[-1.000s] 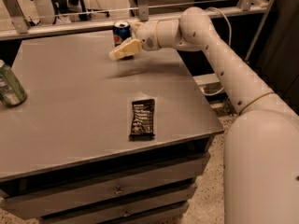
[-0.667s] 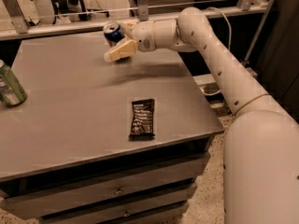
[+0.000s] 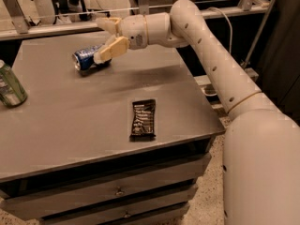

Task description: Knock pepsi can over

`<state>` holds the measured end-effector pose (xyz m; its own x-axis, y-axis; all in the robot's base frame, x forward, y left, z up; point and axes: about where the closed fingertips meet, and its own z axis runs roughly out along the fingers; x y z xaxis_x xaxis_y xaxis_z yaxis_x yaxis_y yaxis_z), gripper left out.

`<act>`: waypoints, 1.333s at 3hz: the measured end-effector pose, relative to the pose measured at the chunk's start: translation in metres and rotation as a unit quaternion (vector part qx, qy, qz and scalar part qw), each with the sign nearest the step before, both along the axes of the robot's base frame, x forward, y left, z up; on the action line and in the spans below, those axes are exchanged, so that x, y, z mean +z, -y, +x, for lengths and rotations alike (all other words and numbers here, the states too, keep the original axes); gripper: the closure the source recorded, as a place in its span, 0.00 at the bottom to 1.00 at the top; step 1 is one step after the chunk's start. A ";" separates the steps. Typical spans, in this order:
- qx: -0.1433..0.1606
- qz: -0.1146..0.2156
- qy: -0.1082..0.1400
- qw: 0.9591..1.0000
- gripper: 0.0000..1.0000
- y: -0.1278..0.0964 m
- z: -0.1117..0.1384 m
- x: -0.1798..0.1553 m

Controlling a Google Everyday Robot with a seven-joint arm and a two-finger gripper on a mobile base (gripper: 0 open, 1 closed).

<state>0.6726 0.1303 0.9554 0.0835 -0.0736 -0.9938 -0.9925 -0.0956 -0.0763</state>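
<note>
The pepsi can (image 3: 86,59) is a small blue can with a silver top rim. It lies on its side on the grey table (image 3: 70,111) near the far edge, its top pointing left. My gripper (image 3: 105,40) hovers just right of and above the can, at the end of my white arm reaching in from the right. Its two cream fingers (image 3: 110,50) are spread apart and hold nothing. The lower finger's tip overlaps the can's right end; I cannot tell if they touch.
A green can (image 3: 10,86) stands upright at the table's left edge. A flat black snack wrapper (image 3: 143,118) lies near the front right. A metal rail (image 3: 56,13) runs behind the table. Drawers (image 3: 117,191) sit below the tabletop.
The pepsi can stood upright at the far edge, tilted as my gripper pushed it, and now lies on its side further left. My gripper has swept left with it.
</note>
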 end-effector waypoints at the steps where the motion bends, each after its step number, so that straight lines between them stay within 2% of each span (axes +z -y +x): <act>1: 0.011 -0.004 0.014 1.000 0.00 0.002 -0.011 0.006; 2: -0.046 -0.031 0.032 0.998 0.00 0.038 0.014 -0.002; 3: -0.086 -0.049 0.041 0.994 0.00 0.064 0.033 -0.009; 4: -0.132 -0.075 0.050 0.987 0.00 0.101 0.059 -0.014</act>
<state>0.7315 0.0292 0.9414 0.1389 -0.2510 -0.9580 -0.9724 0.1486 -0.1799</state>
